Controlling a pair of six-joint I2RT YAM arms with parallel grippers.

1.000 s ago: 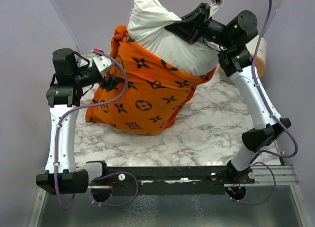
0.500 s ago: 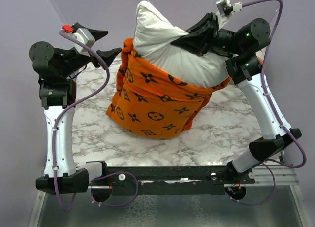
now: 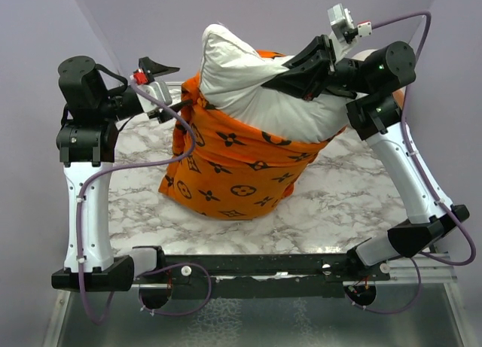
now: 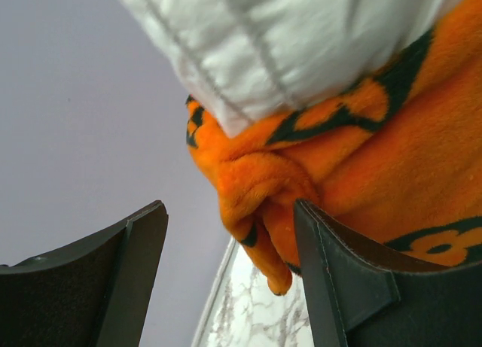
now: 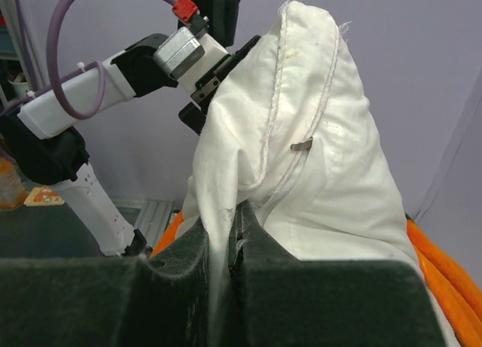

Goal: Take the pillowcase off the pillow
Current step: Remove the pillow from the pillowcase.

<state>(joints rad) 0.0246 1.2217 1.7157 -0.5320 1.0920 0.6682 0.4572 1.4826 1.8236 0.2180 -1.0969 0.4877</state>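
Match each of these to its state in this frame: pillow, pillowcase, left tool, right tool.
Things:
1. pillow
2. pillowcase
3. left tool
4. right tool

States:
A. open, an orange fold between its fingers
B. white, upper part sticking out uncovered
C. shut, pinching white fabric
D. orange with dark pattern, bunched around the lower part

Pairs: 1-B, 2-D, 3-A, 4-C
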